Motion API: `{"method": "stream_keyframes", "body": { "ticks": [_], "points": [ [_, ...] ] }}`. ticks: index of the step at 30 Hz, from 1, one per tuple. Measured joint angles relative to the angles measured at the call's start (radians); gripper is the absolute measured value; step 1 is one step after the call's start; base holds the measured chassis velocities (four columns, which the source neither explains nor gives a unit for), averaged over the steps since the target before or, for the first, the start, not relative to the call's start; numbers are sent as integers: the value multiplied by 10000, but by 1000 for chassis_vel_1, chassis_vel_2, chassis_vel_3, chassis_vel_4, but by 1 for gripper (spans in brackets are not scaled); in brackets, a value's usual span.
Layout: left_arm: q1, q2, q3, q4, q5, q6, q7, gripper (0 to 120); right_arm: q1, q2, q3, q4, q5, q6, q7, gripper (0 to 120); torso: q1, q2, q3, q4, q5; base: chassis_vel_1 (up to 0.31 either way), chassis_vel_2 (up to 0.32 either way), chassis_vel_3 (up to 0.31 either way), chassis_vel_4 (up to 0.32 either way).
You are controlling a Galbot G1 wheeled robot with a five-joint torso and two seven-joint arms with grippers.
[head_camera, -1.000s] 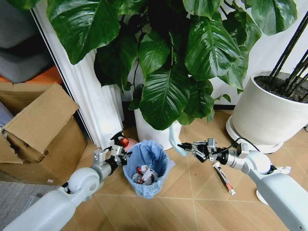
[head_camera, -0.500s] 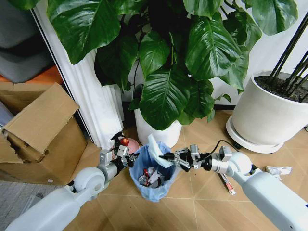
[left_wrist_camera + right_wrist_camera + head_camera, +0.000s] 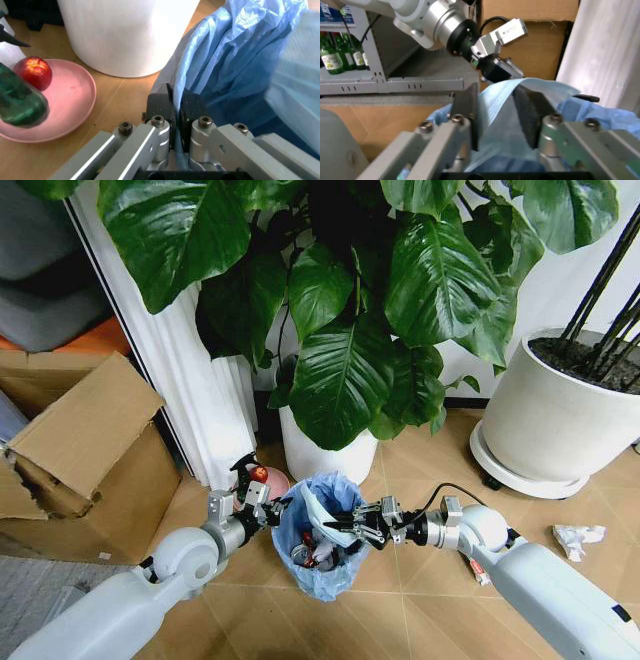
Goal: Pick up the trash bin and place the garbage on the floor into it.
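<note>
**Both grippers at the blue-lined bin, pale scrap being let go over its mouth**

The trash bin [image 3: 318,535] stands on the chevron wood floor [image 3: 420,600] just in front of a white plant pot [image 3: 322,455], its crinkled light-blue bag spilling over the rim. Inside lie red and white scraps [image 3: 308,552], heaped near the bottom.

The left gripper [image 3: 268,508] is at the bin's near-left rim; in the left wrist view its two black fingers [image 3: 159,107] are pressed together on a fold of the blue liner [image 3: 235,56]. The right gripper [image 3: 338,528] reaches across from the other side and hangs over the bin's opening, its fingers [image 3: 532,112] opening to let go of a pale blue-white piece of garbage [image 3: 318,510] that droops above the bag.

Just beside the bin, against the left arm, sits a pink dish [image 3: 75,101] carrying a green spray bottle [image 3: 20,103] and a red apple [image 3: 33,71].

On the floor to the right lie a crumpled white paper [image 3: 578,538] and, partly hidden by the right arm, a stick wrapper [image 3: 478,570]. A larger white pot [image 3: 550,425] stands farther right, an open cardboard box [image 3: 85,450] to the left, and broad green leaves [image 3: 350,310] hang above it all.
</note>
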Motion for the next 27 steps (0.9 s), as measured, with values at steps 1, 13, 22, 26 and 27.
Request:
{"method": "stream_keyframes", "body": {
  "ticks": [1, 13, 22, 26, 27],
  "points": [
    [0, 0, 1, 0, -11, 5, -6, 0, 3, 13, 14, -34, -11, 4, 7, 32, 0, 0, 0, 0, 0, 0, 0, 0, 0],
    [20, -19, -117, 116, -54, 61, -37, 0, 228, -13, 175, -102, -59, 27, 3, 75, 0, -2, 0, 0, 1, 0, 0, 0, 0],
    [-127, -30, 28, 134, -63, 89, -26, 0, 624, -170, -164, -7, -894, 138, -348, 100, 0, -2, 0, -1, 1, 0, 0, 0, 0],
    [-177, -33, 68, 140, -64, 105, -17, 0, 976, -221, -345, 144, -1561, 163, -658, 100, 0, -2, 0, -1, 0, 0, 0, 0, 0],
    [-179, -32, 69, 141, -64, 114, -14, 0, 1148, -227, -371, 227, -1962, 163, -798, 100, 0, -2, 0, -2, 0, 0, 0, 0, 0]
  ]
}}
